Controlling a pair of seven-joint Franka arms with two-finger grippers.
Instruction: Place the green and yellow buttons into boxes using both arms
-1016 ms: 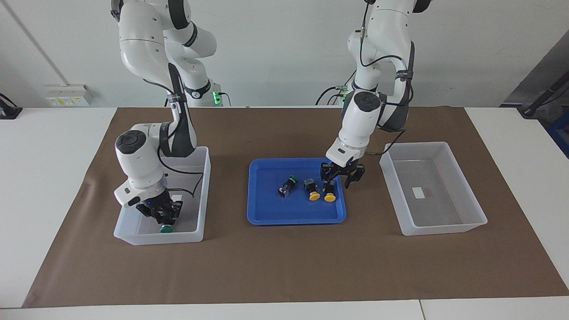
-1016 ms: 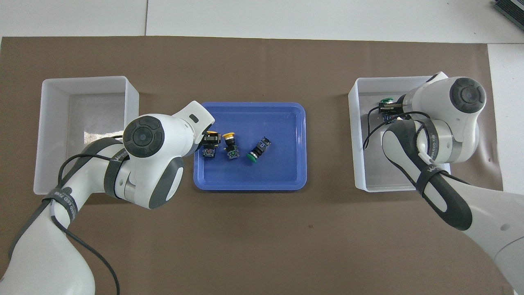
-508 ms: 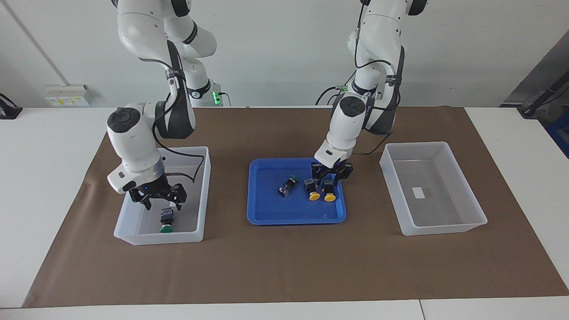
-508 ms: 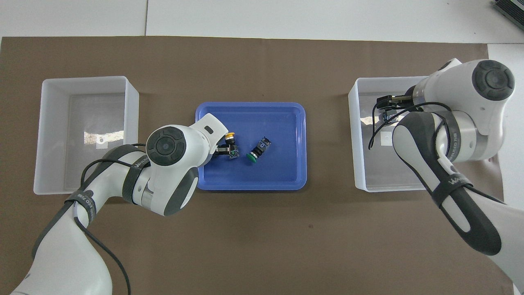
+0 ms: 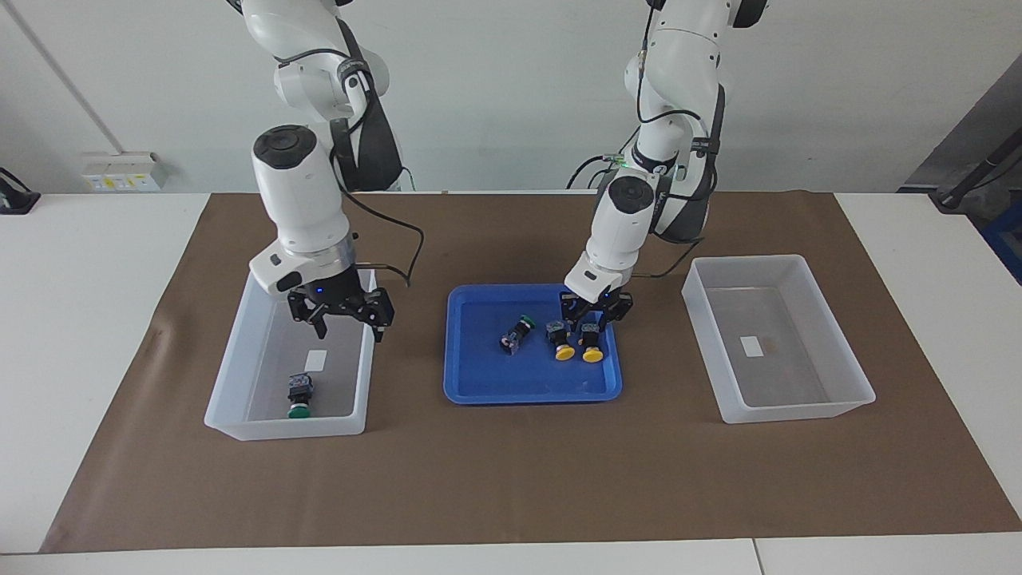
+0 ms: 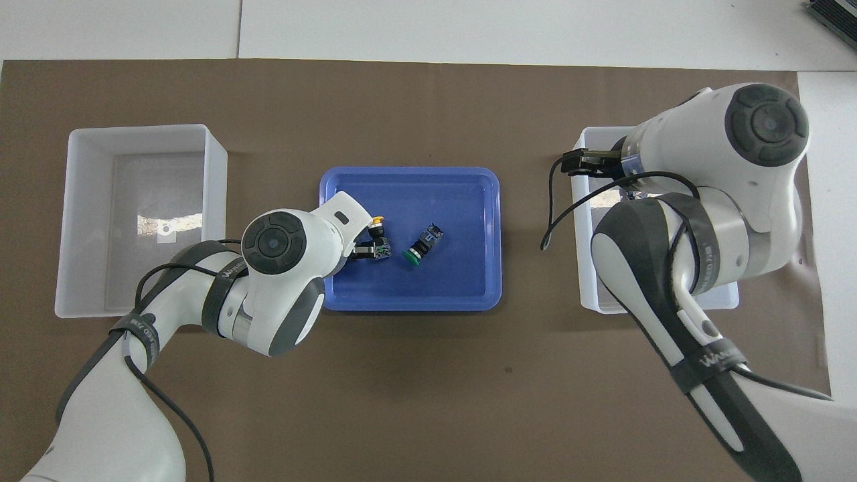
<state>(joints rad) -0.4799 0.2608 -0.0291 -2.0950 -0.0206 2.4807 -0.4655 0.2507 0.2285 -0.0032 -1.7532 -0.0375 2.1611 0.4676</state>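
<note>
Overall, brown mat (image 5: 511,479) over white table (image 5: 80,319), pale wall beyond.

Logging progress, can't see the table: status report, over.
Right gripper open, up over box holding one green button. Left gripper down at a yellow button in blue tray. Nothing blocking.

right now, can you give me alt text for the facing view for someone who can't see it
Two white robot arms work over a brown mat: the left hand is down on a yellow button in the blue tray, while the right hand, open, hangs above a white box holding a green button. The second box is empty.
</note>
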